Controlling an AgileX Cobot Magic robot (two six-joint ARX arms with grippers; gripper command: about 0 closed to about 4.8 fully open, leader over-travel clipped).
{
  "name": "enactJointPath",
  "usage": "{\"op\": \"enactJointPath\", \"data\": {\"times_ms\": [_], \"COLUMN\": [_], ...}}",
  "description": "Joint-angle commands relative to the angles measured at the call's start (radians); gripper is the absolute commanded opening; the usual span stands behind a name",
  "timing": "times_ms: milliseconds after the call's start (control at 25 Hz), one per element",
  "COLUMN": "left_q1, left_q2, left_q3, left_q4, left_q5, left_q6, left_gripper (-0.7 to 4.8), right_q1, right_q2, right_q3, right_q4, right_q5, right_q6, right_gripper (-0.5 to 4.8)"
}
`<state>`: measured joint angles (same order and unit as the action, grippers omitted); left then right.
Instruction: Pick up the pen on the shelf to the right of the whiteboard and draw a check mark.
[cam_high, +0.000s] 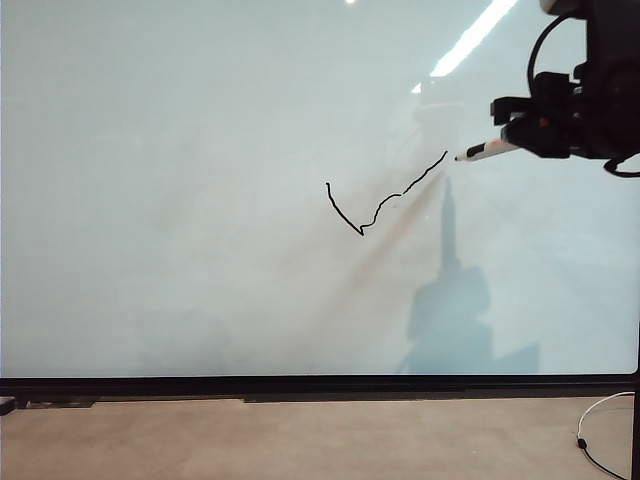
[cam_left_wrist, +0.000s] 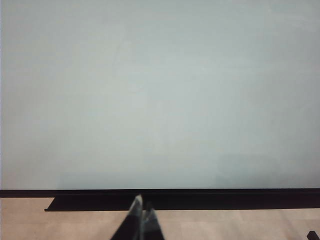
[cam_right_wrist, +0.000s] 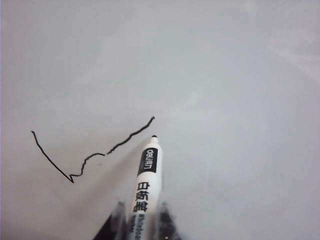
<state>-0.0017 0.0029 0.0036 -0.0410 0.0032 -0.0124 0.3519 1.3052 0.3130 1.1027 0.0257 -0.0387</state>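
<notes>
The whiteboard (cam_high: 200, 150) fills most of the exterior view, pale and glossy, with a black frame edge along its bottom. On it is a thin black wobbly check mark (cam_high: 380, 205), also seen in the right wrist view as a tick-shaped check mark (cam_right_wrist: 90, 155). My right gripper (cam_high: 520, 135) at the upper right is shut on the pen (cam_high: 487, 150), a white marker. Its black tip sits just past the upper end of the long stroke. In the right wrist view the pen (cam_right_wrist: 145, 185) stands between the right gripper (cam_right_wrist: 141, 220) fingers. My left gripper (cam_left_wrist: 141, 215) is shut, low before the board's lower edge.
Below the board's black frame lies a brown floor strip (cam_high: 300, 440). A white cable (cam_high: 600, 430) loops on it at the lower right. A black vertical edge (cam_high: 635, 420) stands at the far right.
</notes>
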Motion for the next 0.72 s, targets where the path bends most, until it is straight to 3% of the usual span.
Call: {"op": "enactJointPath", "data": {"times_ms": [40, 719], "left_q1": [0.0, 0.0], "left_q2": [0.0, 0.0], "left_q3": [0.003, 0.003], "left_q4": [0.012, 0.012], "left_q5": [0.0, 0.0], "left_q6": [0.005, 0.005], "left_gripper": [-0.04, -0.04], "right_q1": [0.006, 0.006], "right_q2": [-0.069, -0.329], "right_q3": [-0.042, -0.249], "right_q4": [0.023, -0.006], "right_q5": [0.002, 0.006], "right_q6": [-0.002, -0.023], "right_gripper": [-0.09, -0.09]}}
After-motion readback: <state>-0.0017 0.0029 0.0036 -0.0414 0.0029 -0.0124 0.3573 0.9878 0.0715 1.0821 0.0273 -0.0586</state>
